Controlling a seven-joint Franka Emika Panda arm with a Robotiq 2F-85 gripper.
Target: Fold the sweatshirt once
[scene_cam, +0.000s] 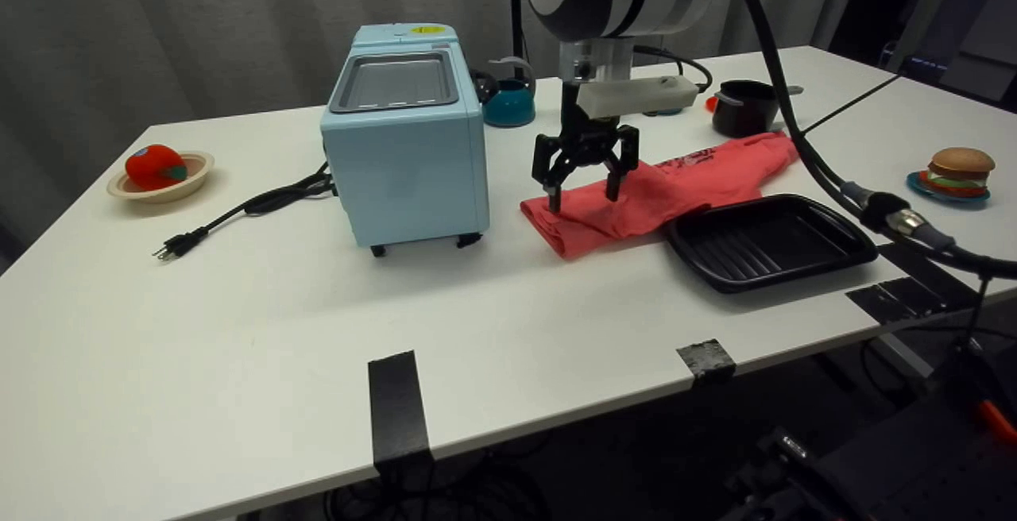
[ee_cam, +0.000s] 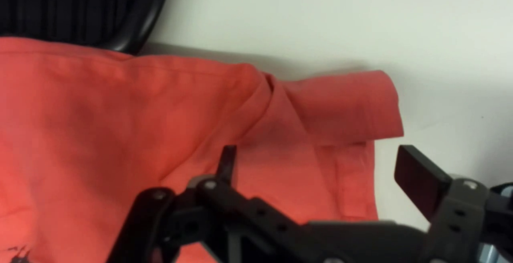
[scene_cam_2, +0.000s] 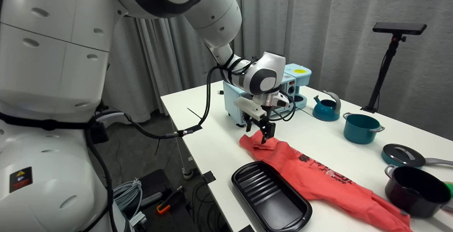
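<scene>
My claw (scene_cam: 584,193) is released, its two fingers (ee_cam: 421,183) spread well apart and pointing down over the end of the sweatshirt (scene_cam_2: 318,184) that reaches past the ribbed end of the black grill pan (scene_cam_2: 272,203). In the wrist view one finger stands against the coral-red cloth and the other against the white desk (ee_cam: 280,6); I can't make out whether my tips touch the fabric.

The sweatshirt lies rumpled alongside the grill pan, touching its rim and running on past both its ends. The part beneath me is layered, one flap across another, and in both exterior views a dark print (scene_cam_2: 338,177) shows toward the side away from the grill pan.

Well apart from the grill pan, off its ribbed end, I see a light-blue appliance (scene_cam: 405,171), and farther that way a cream bowl (scene_cam: 163,194) holding a red tomato-like piece (scene_cam: 151,165). Across the sweatshirt from the grill pan stand a teal kettle (scene_cam_2: 325,111), a teal pot (scene_cam_2: 359,133), a lidded teal skillet (scene_cam_2: 403,155) and a black pot (scene_cam_2: 407,202). Off the grill pan's smooth end, a burger (scene_cam: 960,170) sits on a teal plate (scene_cam: 953,195).
</scene>
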